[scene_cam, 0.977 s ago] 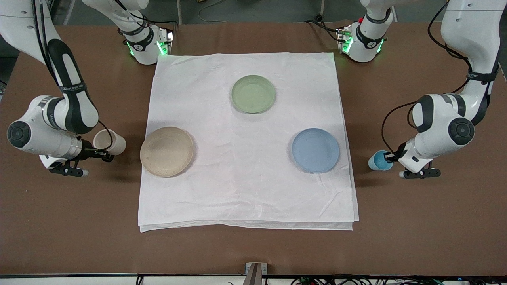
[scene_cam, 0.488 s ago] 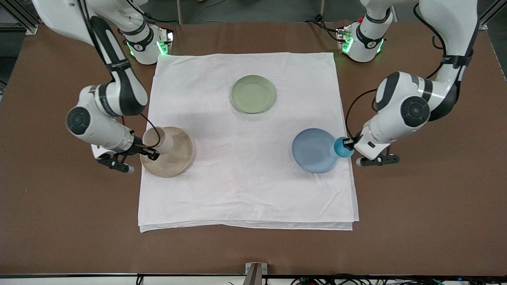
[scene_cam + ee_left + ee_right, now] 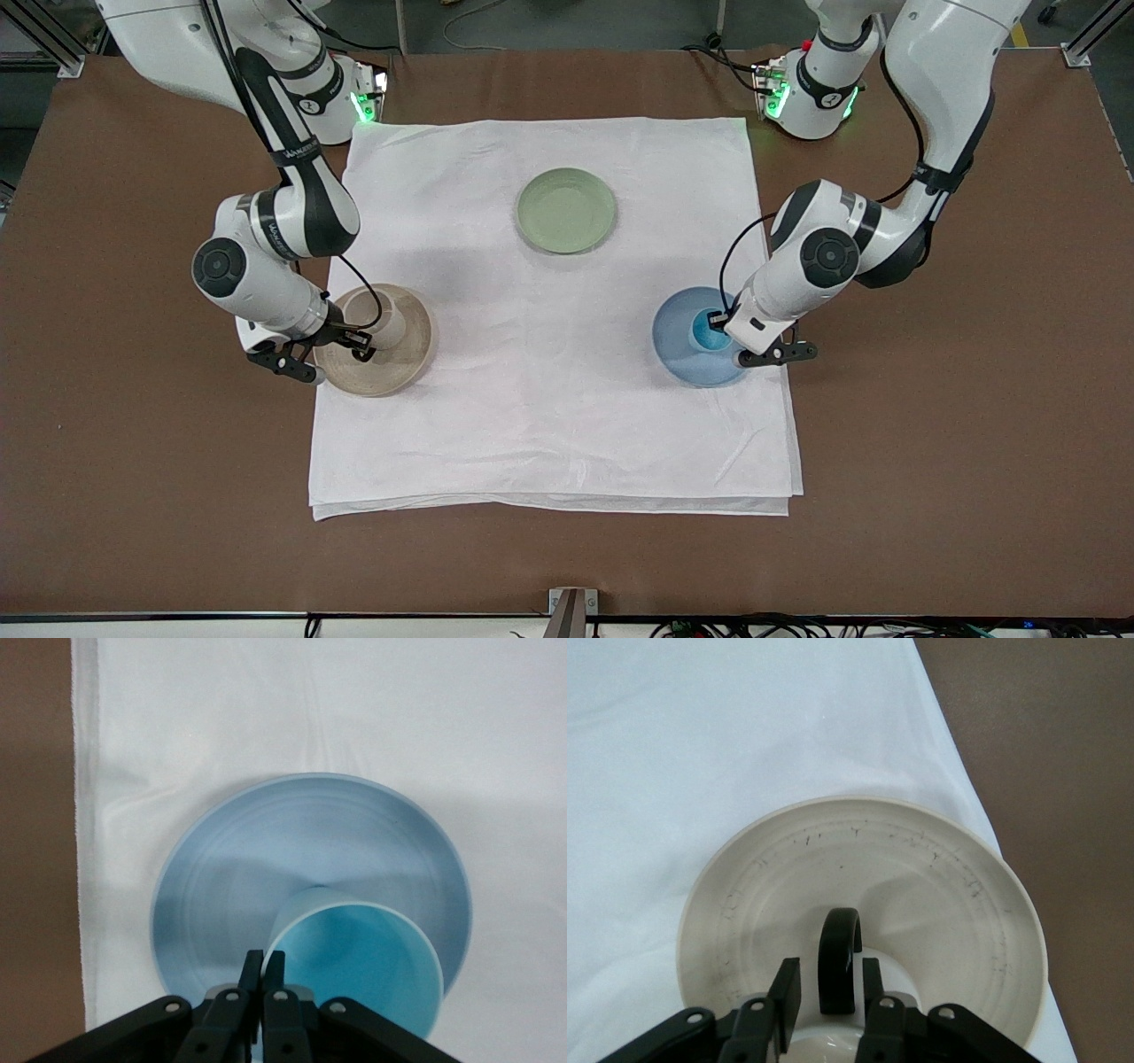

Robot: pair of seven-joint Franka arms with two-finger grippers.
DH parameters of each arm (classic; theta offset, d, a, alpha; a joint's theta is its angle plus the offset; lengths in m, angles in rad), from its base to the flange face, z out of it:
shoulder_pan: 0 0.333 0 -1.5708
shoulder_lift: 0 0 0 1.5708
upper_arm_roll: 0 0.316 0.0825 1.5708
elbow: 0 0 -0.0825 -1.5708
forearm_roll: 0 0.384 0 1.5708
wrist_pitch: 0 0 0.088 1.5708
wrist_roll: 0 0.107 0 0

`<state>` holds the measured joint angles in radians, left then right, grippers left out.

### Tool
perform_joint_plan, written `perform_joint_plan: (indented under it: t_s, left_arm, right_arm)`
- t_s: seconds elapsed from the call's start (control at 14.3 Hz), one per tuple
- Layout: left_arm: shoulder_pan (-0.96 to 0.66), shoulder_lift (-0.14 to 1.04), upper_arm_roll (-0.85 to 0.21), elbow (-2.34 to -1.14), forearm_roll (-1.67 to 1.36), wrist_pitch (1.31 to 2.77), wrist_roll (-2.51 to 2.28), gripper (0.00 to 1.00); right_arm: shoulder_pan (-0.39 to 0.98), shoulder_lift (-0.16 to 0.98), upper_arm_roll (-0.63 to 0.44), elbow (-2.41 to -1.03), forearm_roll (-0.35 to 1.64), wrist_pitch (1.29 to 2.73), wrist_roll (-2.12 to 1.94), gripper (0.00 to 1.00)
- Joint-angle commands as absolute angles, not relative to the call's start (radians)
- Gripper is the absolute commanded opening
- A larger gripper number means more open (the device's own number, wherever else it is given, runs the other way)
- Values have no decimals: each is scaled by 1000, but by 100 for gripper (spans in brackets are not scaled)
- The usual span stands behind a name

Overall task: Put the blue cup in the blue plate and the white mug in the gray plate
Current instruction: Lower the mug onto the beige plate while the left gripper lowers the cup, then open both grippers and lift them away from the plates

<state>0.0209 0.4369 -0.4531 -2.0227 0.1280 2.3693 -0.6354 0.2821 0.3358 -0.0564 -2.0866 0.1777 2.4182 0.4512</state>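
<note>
Nearly finished, by the look of it. Blue cup carried over the blue plate, at four o'clock from the green plate, rim pinched between the shut fingers of the left gripper. White mug over the gray plate, at eight o'clock, right gripper opening about its handle. Left: lowering fully, if not yet seated, then releasing and withdrawing.
</note>
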Motion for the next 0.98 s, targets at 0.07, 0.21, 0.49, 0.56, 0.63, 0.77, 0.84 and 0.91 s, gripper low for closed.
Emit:
perform_joint_plan:
  t_s: [0.07,0.21,0.49,0.56,0.63,0.77,0.84,0.91]
  left_arm:
    - [24,434,-456,-1988,181,2367,-719,71]
    - [37,388,-453,-1956,183,2323,-718,100]
    - [78,296,-449,-1748,184,2088,-665,100]
    - [101,288,-448,-1680,184,2022,-623,100]
    - [135,285,-448,-1607,184,1950,-570,100]
    - [185,282,-449,-1495,184,1832,-441,100]
    - [211,275,-448,-1442,184,1777,-367,100]
    - [236,262,-451,-1412,184,1740,-306,100]
  right_arm:
    - [275,316,-61,-1976,167,2273,445,100]
    - [250,302,-81,-1782,120,1982,390,100]
    - [141,302,-86,-1478,-6,1571,74,100]
    - [102,301,-86,-1448,-12,1521,11,100]
    - [63,292,-84,-1427,-14,1476,-36,100]
    - [9,273,-84,-1405,-14,1407,-78,100]
    - [2,272,-84,-1399,-18,1382,-75,100]
    - [-2,273,-86,-1369,-26,1370,-75,100]
